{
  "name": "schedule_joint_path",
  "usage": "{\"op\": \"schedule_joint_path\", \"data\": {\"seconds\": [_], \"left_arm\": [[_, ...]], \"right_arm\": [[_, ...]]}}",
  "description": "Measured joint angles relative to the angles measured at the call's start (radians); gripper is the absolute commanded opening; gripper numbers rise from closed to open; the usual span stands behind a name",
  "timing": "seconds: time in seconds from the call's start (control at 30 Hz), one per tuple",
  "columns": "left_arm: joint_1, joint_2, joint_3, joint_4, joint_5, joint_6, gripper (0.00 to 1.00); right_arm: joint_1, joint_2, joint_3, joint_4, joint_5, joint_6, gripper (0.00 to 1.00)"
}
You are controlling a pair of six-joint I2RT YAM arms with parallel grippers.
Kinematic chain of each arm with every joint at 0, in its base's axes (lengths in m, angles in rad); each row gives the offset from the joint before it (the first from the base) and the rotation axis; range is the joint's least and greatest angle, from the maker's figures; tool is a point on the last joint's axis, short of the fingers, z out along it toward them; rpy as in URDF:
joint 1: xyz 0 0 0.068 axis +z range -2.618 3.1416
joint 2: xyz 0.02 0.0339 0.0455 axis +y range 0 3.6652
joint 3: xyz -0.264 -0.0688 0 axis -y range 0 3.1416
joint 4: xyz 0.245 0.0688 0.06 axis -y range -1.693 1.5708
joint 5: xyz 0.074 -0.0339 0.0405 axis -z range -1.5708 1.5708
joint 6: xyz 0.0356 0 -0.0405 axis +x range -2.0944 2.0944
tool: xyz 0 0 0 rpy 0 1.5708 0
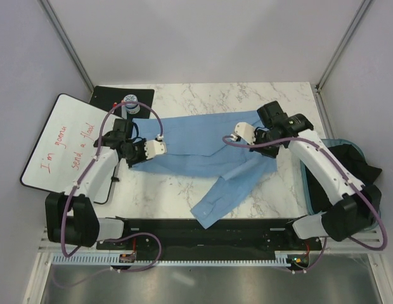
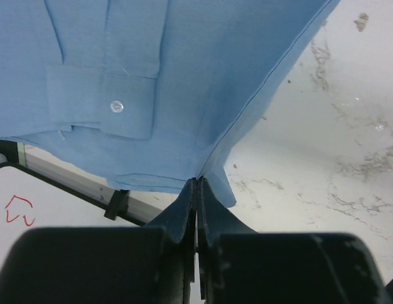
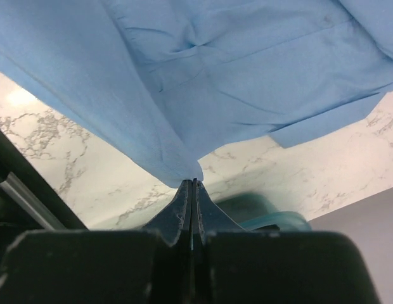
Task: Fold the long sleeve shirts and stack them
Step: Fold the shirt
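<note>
Looking down into a booth of plain grey walls (image 1: 203, 38), meeting at slanted aluminium corner posts (image 1: 68, 41). Filling the floor of it: a white tabletop (image 1: 272, 190) veined in grey like marble, ending at a black base rail (image 1: 203, 229) along the near edge.

Lying at the left edge, partly hanging off the table: a whiteboard (image 1: 54, 136) carrying red handwriting, reading as far as legible "I'm gonna send a flood". Showing again in the left wrist view as a small red scribble, too partial to read. Sitting behind the board: a black mat (image 1: 108, 98) with a small blue-topped object on it, too small to identify. Standing at the right edge: a teal bin (image 1: 305, 187) holding dark cloth (image 1: 358, 166). No brand marks legible anywhere.

Spreading across the middle of the table: one light-blue long sleeve shirt (image 1: 196, 151), mostly flat, one sleeve (image 1: 225, 193) trailing toward the near edge. Showing a cuff (image 2: 98, 101) with a white button (image 2: 117, 106) in the left wrist view.

Pinching the shirt's left edge: the left gripper (image 2: 196, 185), jaws pressed together on a fold of cloth. Pinching the shirt's right side: the right gripper (image 3: 193, 183), jaws likewise pressed together on a gathered point of the fabric.
</note>
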Motion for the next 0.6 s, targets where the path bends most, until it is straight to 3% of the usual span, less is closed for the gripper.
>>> {"op": "schedule_joint_path", "data": {"seconds": [0.33,0.6], "left_arm": [[0.039,0.231,0.206,0.056,0.000,-0.024,0.02],[0.055,0.367,0.252,0.120,-0.019,-0.044,0.02]], "right_arm": [[-0.083,0.366,0.268,0.034,-0.014,-0.096,0.00],[-0.126,0.577,0.460,0.079,-0.015,-0.113,0.00]]}}
